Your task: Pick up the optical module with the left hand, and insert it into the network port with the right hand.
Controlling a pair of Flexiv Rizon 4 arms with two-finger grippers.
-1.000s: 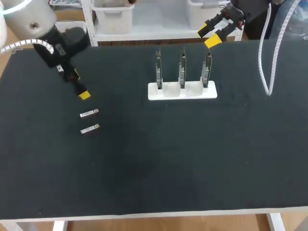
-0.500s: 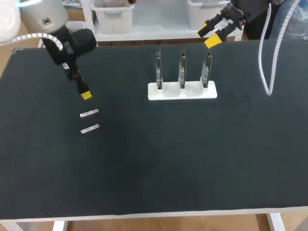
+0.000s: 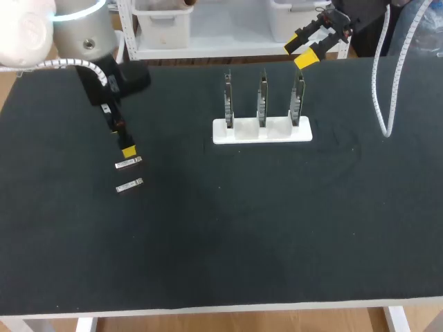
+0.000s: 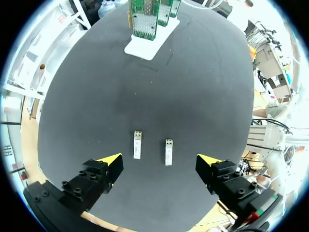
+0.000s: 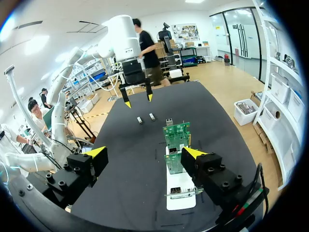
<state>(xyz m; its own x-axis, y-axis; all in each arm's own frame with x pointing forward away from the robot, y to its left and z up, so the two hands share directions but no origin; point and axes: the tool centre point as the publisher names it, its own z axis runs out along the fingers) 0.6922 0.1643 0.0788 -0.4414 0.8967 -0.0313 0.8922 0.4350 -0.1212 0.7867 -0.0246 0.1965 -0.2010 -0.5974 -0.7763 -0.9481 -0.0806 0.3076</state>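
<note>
**Desk:** Report the left claw and where the modules lie.

**Operator:** My left gripper (image 4: 160,161) is spread wide and holds nothing. Two small silver bar-shaped metal optical modules lie flat on the black table top (image 3: 277,242), side by side with a gap between them. I call them the far module (image 3: 129,162) and the near module (image 3: 129,185). In the left wrist view both sit inside the span of my yellow fingertips (image 4: 111,158), just ahead of the line joining them, and touch neither finger. In the head view the one yellow tip I can see is just beside the far module, on its far side. It is well above the table.

**Desk:** Orientation?

**Operator:** The two long axes are parallel. Each runs at right angles to the line between my fingertips. Each points along the table toward the white card stand (image 3: 261,131), well apart to my right, which carries three upright green circuit boards (image 3: 261,97). I cannot tell which end of a module is the connector.

**Desk:** Right claw?

**Operator:** My right gripper (image 3: 299,52) is also wide open and empty. It is over the table's far edge, behind the card stand. In the right wrist view the stand lies ahead of it, closer to one finger than the other.
</note>
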